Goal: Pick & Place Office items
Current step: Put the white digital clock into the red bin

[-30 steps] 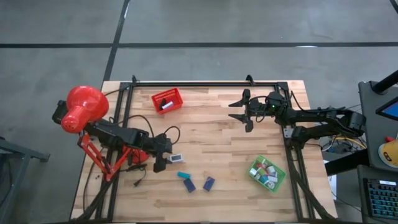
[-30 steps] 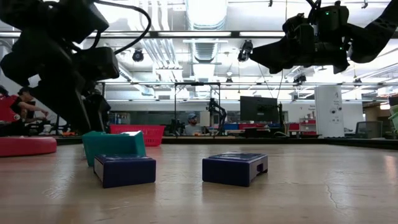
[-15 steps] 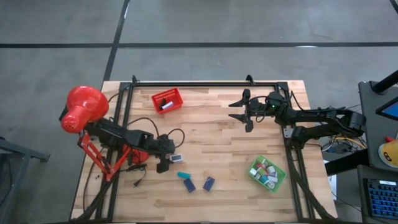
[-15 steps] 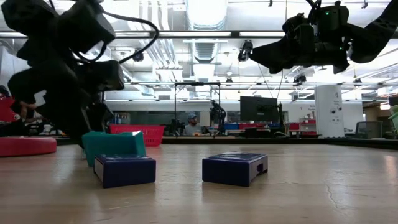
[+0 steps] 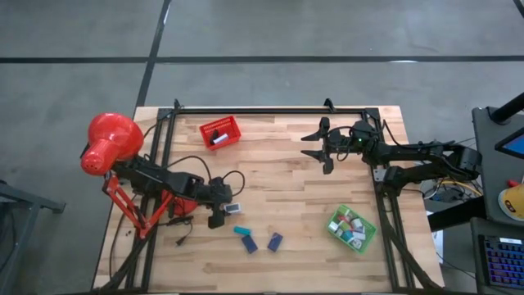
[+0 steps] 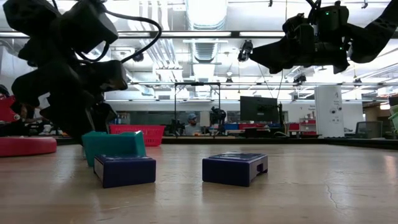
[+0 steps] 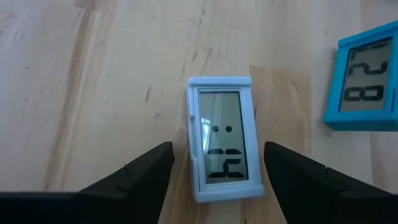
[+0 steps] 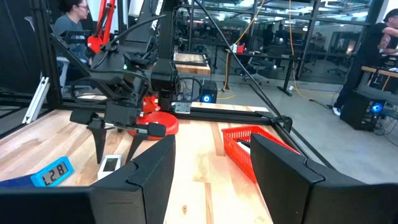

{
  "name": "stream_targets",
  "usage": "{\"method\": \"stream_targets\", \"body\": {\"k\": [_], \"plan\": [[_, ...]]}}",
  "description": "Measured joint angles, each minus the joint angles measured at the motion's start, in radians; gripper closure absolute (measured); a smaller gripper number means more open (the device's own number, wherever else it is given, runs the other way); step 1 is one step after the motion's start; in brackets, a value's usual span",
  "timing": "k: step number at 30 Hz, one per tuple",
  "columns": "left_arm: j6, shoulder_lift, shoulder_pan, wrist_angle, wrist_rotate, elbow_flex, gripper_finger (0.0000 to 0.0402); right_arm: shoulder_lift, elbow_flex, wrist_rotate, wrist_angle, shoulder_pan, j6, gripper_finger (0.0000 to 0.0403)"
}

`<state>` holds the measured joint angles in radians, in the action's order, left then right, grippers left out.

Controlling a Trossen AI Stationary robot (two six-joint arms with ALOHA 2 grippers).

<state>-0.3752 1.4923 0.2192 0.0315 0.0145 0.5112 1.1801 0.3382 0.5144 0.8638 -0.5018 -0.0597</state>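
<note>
1. We see the left gripper (image 5: 224, 215) lowered to the wooden table (image 5: 278, 172), its fingers (image 7: 140, 177) spread apart on either side of a small white clock (image 7: 224, 146) that lies flat on the wood; the jaws are released and neither finger touches the clock's case.
2. We find that white clock (image 5: 233, 209) near the table's front left, just beside the left gripper, with a teal clock (image 7: 367, 78) lying close by on its front side.
3. Toward the front centre lie the other loose office items: the teal block (image 5: 241, 231) and two navy blocks (image 5: 250, 244) (image 5: 275, 241), the teal one just beside the first navy one, the second navy one a little apart.
4. From table height, the teal block (image 6: 114, 144) sits behind one navy block (image 6: 125, 170), the other navy block (image 6: 235, 168) to its side.
5. The right gripper (image 5: 321, 151) hangs above the table's rear right, well apart from the items; its jaws stand parted and grasp nothing.
6. A green tray (image 5: 352, 229) at the front right holds many small pieces; a red tray (image 5: 221, 133) at the rear left holds a small item.
7. A red desk lamp (image 5: 110, 143) stands at the left edge
</note>
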Motion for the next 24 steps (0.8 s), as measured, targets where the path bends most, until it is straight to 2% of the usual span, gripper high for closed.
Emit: {"method": "stream_targets", "body": {"k": [12,24], "plan": [[0.001,0.001,0.000,-0.003,0.020,-0.004,0.0145,0.000,0.000,0.000,0.000,0.000,0.000,0.0199],[0.005,0.002,-0.001,-0.010,0.031,-0.006,0.0223,0.000,0.000,0.000,0.000,0.000,0.000,0.0199]]}}
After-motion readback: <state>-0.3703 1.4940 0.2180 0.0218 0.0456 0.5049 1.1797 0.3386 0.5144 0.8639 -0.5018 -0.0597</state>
